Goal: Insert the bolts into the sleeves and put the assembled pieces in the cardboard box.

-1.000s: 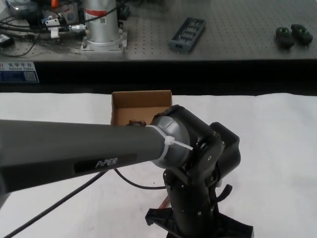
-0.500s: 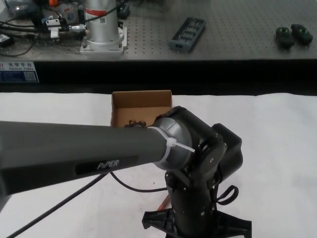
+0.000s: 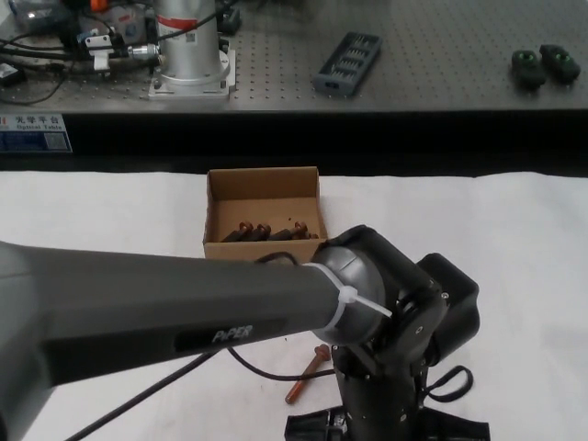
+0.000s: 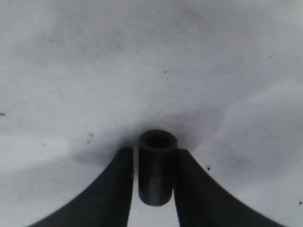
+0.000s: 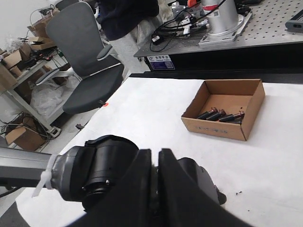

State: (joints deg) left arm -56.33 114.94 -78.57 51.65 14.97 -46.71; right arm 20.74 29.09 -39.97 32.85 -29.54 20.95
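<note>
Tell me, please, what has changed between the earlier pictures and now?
The left arm drew back from the box, toward the camera and a little rightward, uncovering the assembled pieces inside. The box and the loose bolt on the cloth stayed where they were.

The high camera sits behind the arms, looking forward and down over the white cloth-covered bench (image 3: 514, 276), with a grey robot arm (image 3: 138, 312) close in the foreground. The left wrist camera faces the cloth from very near. The right wrist camera looks across the bench from farther back. It shares the open brown cardboard box (image 3: 262, 197) and the grey arm with the high view.
</note>
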